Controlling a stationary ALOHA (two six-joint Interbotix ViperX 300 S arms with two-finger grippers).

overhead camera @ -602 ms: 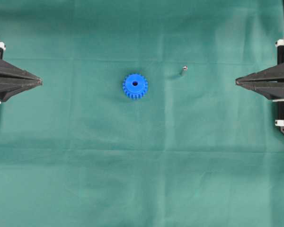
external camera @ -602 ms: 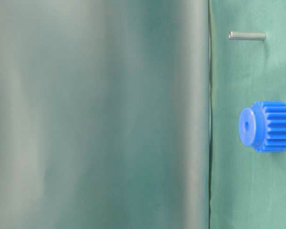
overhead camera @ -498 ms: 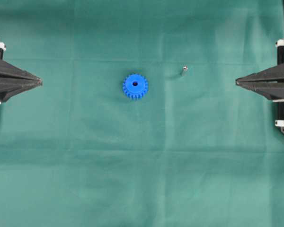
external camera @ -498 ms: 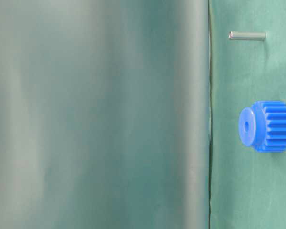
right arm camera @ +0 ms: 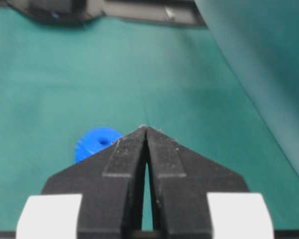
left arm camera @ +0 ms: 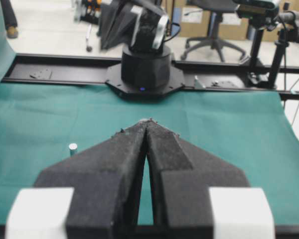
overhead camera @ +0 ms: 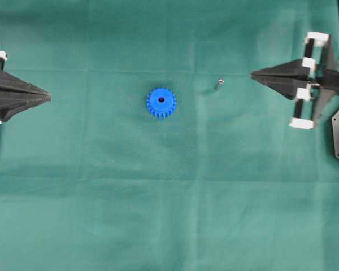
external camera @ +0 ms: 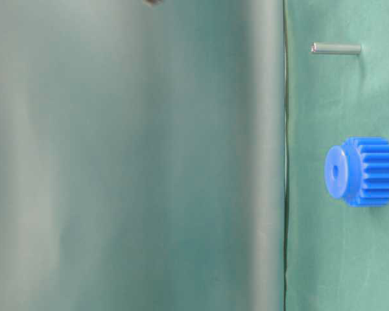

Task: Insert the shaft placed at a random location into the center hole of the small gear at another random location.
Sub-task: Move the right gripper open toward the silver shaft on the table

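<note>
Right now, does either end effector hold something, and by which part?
Nothing is held. Both the left end effector and right end effector are shut and empty; the shaft stands alone on the cloth.

My overhead view looks straight down on the green cloth (overhead camera: 169,214), taking in both arms' reach. The table-level view sits close and seems turned sideways; a blurred green sheet fills most of it. Both show the small gear (overhead camera: 161,103) and the shaft (overhead camera: 219,83). Each wrist camera looks forward along its own fingers, across the cloth toward the opposite arm.
</note>
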